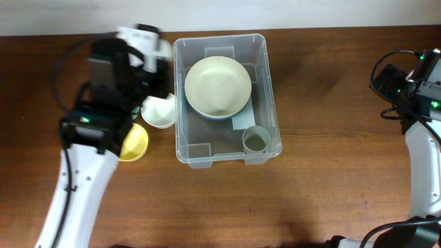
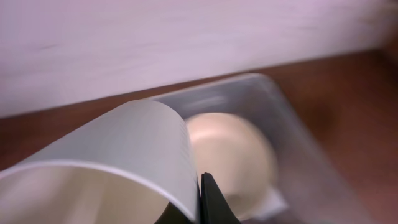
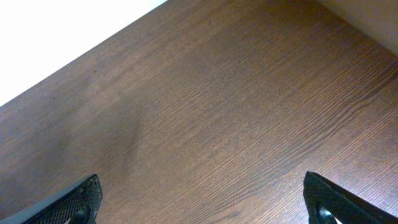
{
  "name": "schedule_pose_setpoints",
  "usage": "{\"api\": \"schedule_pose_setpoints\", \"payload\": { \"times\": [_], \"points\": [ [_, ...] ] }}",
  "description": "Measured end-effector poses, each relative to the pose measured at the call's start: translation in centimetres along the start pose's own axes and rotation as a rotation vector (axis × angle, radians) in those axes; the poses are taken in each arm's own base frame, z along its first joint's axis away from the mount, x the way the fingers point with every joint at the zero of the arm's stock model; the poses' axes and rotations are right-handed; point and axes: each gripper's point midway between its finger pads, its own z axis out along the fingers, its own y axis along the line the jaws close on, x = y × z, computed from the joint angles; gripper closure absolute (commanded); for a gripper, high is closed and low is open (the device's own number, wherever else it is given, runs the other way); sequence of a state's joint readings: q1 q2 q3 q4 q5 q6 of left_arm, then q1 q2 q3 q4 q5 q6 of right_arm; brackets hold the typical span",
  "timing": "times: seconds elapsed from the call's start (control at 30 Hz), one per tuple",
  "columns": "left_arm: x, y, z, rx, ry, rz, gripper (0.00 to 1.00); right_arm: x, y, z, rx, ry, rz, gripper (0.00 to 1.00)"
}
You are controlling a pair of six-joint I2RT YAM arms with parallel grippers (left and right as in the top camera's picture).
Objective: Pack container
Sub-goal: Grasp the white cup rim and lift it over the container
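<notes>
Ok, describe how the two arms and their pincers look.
Both arms have white, rounded lower links and black upper sections. The left arm shows one green light and a black cable along it; the right arm shows several green lights and looped black cables. The right pincer has black, textured fingers.

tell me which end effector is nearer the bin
Left. The left end effector, gripping a white cup, is beside the bin's far-left corner; the right end effector hangs open over table far to its right.
</notes>
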State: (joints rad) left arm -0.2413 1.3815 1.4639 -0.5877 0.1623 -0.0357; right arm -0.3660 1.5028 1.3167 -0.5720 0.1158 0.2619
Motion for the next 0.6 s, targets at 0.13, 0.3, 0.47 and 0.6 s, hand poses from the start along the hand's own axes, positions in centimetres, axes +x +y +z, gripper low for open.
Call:
{"api": "schedule_pose_setpoints", "payload": {
  "times": [0.13, 0.3, 0.47, 0.6],
  "points": [
    [1.8, -7.1, 0.3, 0.166, 0.063, 0.09, 0.99, 0.0, 0.0, 0.0, 0.0, 0.0, 0.0, 0.01],
    [5.6, -14.4, 0.0, 0.328, 0.179, 0.187, 0.99, 0.0, 0.0, 0.0, 0.0, 0.0, 0.0, 0.01],
    [9.9, -18.3, 0.5, 0.406, 0.314, 0.252, 0.99, 0.0, 0.0, 0.0, 0.0, 0.0, 0.0, 0.01],
    [12.8, -20.4, 1.8, 0.439, 0.399, 0.288, 1.0, 0.0, 0.0, 0.0, 0.0, 0.0, 0.0, 0.01]
  ]
}}
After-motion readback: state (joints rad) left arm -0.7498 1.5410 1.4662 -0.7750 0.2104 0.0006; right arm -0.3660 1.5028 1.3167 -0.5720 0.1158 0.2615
